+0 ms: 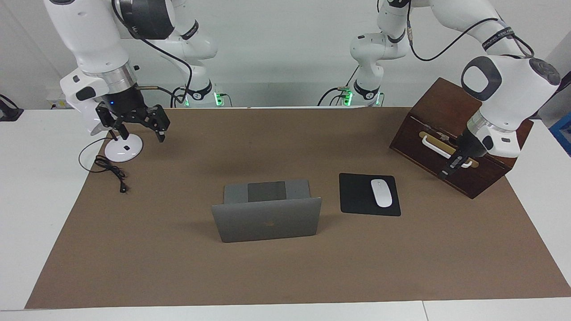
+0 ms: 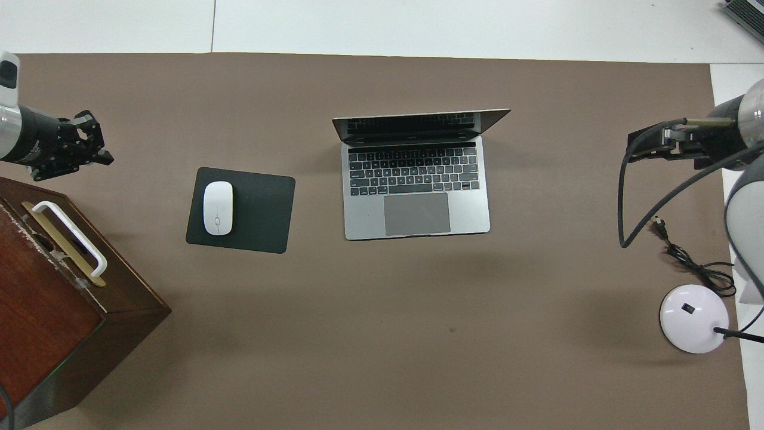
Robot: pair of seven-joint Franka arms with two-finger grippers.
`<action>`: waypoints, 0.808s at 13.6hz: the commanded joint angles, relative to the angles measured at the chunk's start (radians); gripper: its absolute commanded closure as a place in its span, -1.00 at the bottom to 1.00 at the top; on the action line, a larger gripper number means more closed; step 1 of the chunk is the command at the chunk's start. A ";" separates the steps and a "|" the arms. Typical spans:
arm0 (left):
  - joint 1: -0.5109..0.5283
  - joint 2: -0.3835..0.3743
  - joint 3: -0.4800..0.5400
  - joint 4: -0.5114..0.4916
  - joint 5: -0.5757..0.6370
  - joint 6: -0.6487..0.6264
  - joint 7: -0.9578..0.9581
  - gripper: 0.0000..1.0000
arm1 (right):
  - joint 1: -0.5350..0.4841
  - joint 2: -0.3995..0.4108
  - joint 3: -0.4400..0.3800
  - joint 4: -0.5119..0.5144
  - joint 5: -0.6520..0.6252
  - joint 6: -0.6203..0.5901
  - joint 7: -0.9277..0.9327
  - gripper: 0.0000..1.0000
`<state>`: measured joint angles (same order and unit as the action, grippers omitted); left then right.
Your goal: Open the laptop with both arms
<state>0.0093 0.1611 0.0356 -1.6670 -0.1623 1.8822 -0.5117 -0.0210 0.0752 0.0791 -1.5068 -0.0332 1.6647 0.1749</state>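
Silver laptop [image 2: 416, 179] keyboard shows only overhead; right gripper [image 1: 136, 127] jaws spread empty, left gripper [image 1: 454, 166] unclear.

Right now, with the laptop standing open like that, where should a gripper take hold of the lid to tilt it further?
Probably the lid's free top edge of the laptop, pinched from above near a corner. The lid stands raised, thin and unobstructed there, while the hinge end sits low against the keyboard. Both the left gripper and right gripper are well away from it.
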 commanded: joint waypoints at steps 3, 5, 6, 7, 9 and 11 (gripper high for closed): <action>0.032 -0.168 0.004 -0.074 0.040 -0.176 0.099 1.00 | 0.036 -0.025 -0.050 -0.013 0.027 0.006 0.018 -1.00; 0.044 -0.254 0.006 -0.144 0.040 -0.242 0.166 1.00 | 0.035 -0.031 -0.047 -0.013 0.027 0.004 0.015 -1.00; 0.054 -0.285 0.004 -0.157 0.041 -0.297 0.185 1.00 | 0.030 -0.037 -0.047 -0.013 0.027 0.004 0.011 -1.00; 0.055 -0.308 0.006 -0.160 0.041 -0.357 0.202 1.00 | 0.029 -0.038 -0.047 -0.013 0.027 0.004 0.009 -1.00; 0.055 -0.318 0.004 -0.155 0.072 -0.376 0.191 1.00 | 0.029 -0.046 -0.050 -0.013 0.027 0.000 0.008 -1.00; 0.055 -0.319 0.004 -0.158 0.076 -0.379 0.187 1.00 | 0.027 -0.048 -0.053 -0.013 0.027 -0.008 0.006 -1.00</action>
<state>0.0575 -0.1448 0.0471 -1.8020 -0.1082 1.5125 -0.3334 0.0095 0.0457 0.0342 -1.5050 -0.0332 1.6648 0.1765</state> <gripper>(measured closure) 0.991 0.000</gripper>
